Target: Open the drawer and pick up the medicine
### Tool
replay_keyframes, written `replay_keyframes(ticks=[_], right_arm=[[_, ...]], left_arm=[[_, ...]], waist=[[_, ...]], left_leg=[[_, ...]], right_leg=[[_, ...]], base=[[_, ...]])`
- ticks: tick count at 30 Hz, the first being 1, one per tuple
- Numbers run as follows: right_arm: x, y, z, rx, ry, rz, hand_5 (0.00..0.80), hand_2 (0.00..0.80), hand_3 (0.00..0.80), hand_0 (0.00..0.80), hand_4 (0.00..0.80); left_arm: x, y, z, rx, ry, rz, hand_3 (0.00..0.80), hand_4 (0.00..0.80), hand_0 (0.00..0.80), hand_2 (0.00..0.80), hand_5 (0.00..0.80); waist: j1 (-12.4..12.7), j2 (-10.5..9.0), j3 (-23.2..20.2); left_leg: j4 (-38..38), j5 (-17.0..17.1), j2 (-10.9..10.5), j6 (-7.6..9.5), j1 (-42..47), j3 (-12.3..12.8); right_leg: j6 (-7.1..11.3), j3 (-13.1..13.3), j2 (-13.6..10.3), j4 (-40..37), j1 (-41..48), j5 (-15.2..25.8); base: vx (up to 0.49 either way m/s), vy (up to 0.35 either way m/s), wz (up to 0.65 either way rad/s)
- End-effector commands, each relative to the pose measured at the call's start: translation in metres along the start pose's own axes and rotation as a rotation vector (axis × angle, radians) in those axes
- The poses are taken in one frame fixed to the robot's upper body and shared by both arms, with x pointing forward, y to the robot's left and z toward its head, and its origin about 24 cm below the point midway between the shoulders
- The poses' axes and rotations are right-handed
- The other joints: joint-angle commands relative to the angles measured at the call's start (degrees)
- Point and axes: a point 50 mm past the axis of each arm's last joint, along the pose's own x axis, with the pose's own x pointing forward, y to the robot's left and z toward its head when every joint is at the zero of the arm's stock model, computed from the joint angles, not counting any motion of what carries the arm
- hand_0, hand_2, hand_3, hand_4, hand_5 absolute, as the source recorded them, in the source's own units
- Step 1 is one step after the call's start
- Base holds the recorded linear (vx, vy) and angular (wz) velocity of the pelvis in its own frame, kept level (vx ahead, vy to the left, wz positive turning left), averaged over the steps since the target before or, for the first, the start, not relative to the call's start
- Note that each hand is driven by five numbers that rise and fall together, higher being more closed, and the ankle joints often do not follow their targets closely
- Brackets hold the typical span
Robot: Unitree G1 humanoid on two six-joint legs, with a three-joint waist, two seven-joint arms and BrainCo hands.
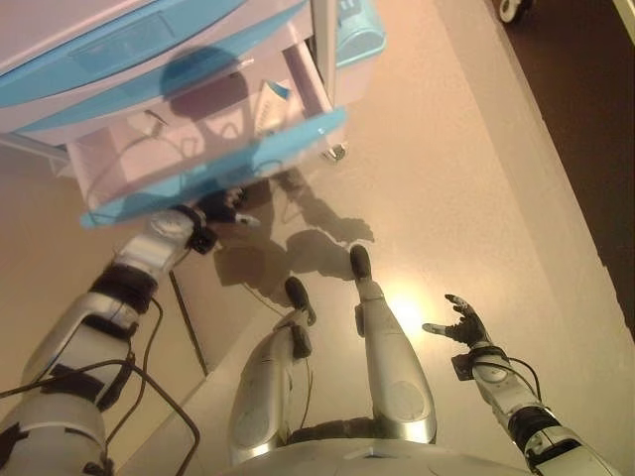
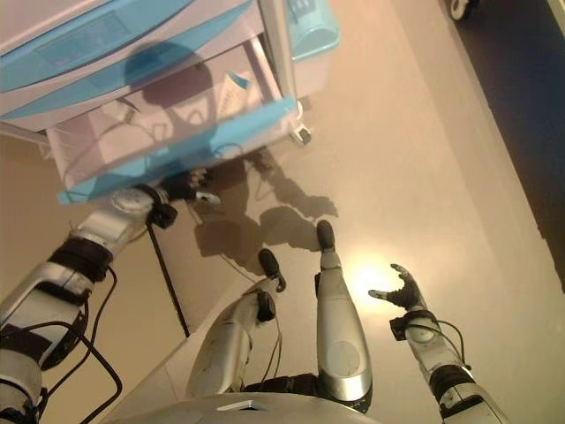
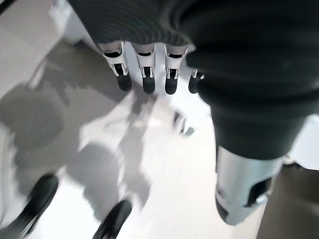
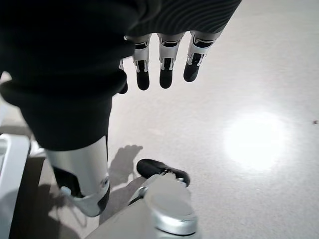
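Note:
A white cabinet's lower drawer (image 1: 213,171) with a light blue front stands pulled out. Inside it, at its right end, lies the medicine (image 1: 270,103), a white pack with a teal end, also seen as the medicine (image 2: 231,90). Thin looped shadows fall in the drawer's middle. My left hand (image 1: 226,206) hangs just below the drawer's front edge, apart from it; the left wrist view shows its fingers (image 3: 144,74) straight and holding nothing. My right hand (image 1: 461,322) hangs low at the right with its fingers (image 4: 167,64) spread, empty.
A second blue-fronted drawer (image 1: 119,59) above is shut. A light blue part (image 1: 357,30) sticks out from the cabinet's right side, and a caster (image 1: 335,152) stands under its corner. A wheel (image 1: 514,8) shows at the top right beside darker floor (image 1: 585,119).

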Motion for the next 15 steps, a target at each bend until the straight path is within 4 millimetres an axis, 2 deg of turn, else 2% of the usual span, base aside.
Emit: replay_keyframes(ticks=[1,4,6,8,9,13,15], right_arm=[[-0.008,-0.013,-0.01,-0.072,-0.003,0.009,0.0,0.0,0.0,0.0,0.0],[-0.005,-0.011,-0.004,-0.088,-0.028,0.024,0.0,0.0,0.0,0.0,0.0],[-0.004,-0.008,0.0,-0.092,-0.046,0.03,0.0,0.0,0.0,0.0,0.0],[-0.004,-0.004,0.001,-0.091,-0.057,0.04,0.0,0.0,0.0,0.0,0.0],[-0.004,0.0,0.003,-0.094,-0.069,0.05,0.0,0.0,0.0,0.0,0.0],[-0.003,0.011,0.005,-0.087,-0.083,0.072,0.0,0.0,0.0,0.0,0.0],[-0.003,0.014,0.007,-0.073,-0.087,0.074,0.0,0.0,0.0,0.0,0.0]], left_arm=[[-0.029,0.091,0.038,-0.047,-0.077,0.377,0.0,0.0,0.0,0.0,0.0],[-0.043,0.123,0.049,-0.094,-0.065,0.556,0.0,0.0,0.0,0.0,0.0],[-0.058,0.147,0.06,-0.121,-0.108,0.744,0.0,0.0,0.0,0.0,0.0],[-0.069,0.16,0.07,-0.146,-0.138,0.874,0.0,0.0,0.0,0.0,0.0],[-0.079,0.169,0.08,-0.158,-0.175,0.992,0.0,0.0,0.0,0.0,0.0],[-0.085,0.172,0.093,-0.205,-0.25,1.113,0.0,0.0,0.0,0.0,0.0],[-0.082,0.168,0.092,-0.222,-0.274,1.095,0.0,0.0,0.0,0.0,0.0]], waist=[[-3.0,1.38,-1.3],[-4.1,0.61,-1.3],[-4.9,0.0,-1.3],[-5.3,-0.56,-1.3],[-5.7,-1.15,-1.3],[-5.5,-2.29,-1.3],[-5.2,-2.63,-1.3]], left_leg=[[6.9,-9.4,-1.1,1.08,-1.4,-1.3],[7.2,-9.8,-0.8,1.08,-1.8,-0.5],[7.6,-10.3,-0.5,1.11,-1.9,-0.1],[7.9,-10.7,-0.4,1.23,-1.8,0.0],[8.2,-11.1,-0.2,1.24,-1.8,0.1],[7.9,-11.7,0.0,1.18,-1.1,0.2],[7.3,-11.8,0.1,1.2,-0.4,0.2]], right_leg=[[1.18,0.0,1.1,10.6,-2.3,-9.2],[1.3,1.3,1.5,10.4,-3.1,-8.6],[1.39,2.1,1.8,10.4,-3.5,-8.4],[1.44,2.6,2.0,10.3,-3.6,-8.3],[1.56,2.9,2.3,10.1,-3.5,-8.0],[2.06,3.4,2.8,8.7,-2.8,-7.2],[2.31,3.3,2.9,8.1,-2.2,-7.1]], base=[[-0.005,0.096,-0.23],[-0.006,0.079,-0.31],[-0.002,0.061,-0.21],[-0.002,0.011,-0.23],[-0.002,-0.017,-0.16],[-0.015,-0.041,-0.06],[-0.033,-0.052,-0.06]])
